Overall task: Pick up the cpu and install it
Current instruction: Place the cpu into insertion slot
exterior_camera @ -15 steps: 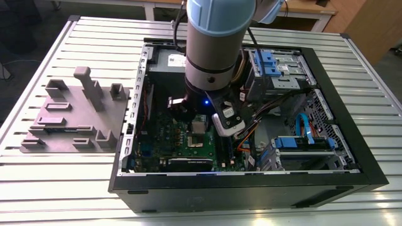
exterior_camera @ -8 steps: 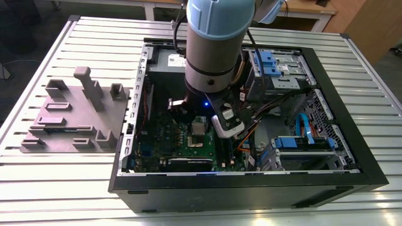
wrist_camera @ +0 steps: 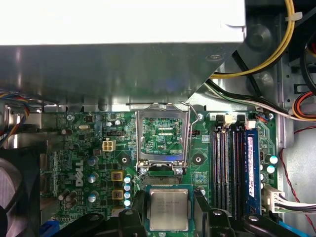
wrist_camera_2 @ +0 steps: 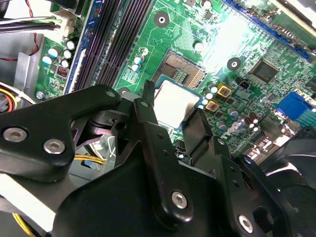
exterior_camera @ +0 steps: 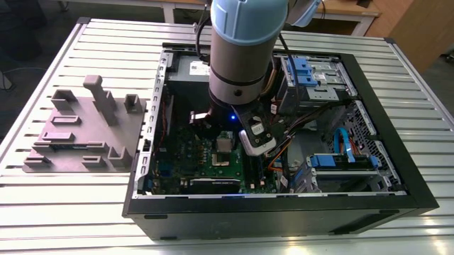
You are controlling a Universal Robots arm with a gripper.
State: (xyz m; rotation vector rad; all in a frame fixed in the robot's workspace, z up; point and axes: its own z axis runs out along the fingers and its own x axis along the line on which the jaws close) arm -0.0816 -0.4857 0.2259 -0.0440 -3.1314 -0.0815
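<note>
Right at the front of the exterior view, your slatted metal worktop (exterior_camera: 71,212) runs under the black wall of the open computer case (exterior_camera: 284,212), which lies on its side. Beside the case, toward the exterior view's left, a grey block of moulded holders (exterior_camera: 82,133) sits on the same slats.

Inside the case lies the green motherboard (wrist_camera: 74,148), and your arm (exterior_camera: 245,48) reaches straight down to it. Your end effector (wrist_camera: 170,207) is clamped on the cpu (wrist_camera: 169,209), with a black finger (wrist_camera: 139,210) against each side. It holds the chip close over the open socket (wrist_camera_2: 185,68), not seated in it.

Just past the chip the socket's metal frame (wrist_camera: 163,111) stands raised. Dark memory slots (wrist_camera: 224,168) run alongside, and bundled wires (wrist_camera_2: 24,24) plug in at the board's edge next to them. A large grey metal box (wrist_camera: 118,59) overhangs the board's far end.

Blue-tabbed drive bays (exterior_camera: 312,74) fill the case's far corner. Beyond the worktop's far edge stands pale wooden furniture (exterior_camera: 418,26).
</note>
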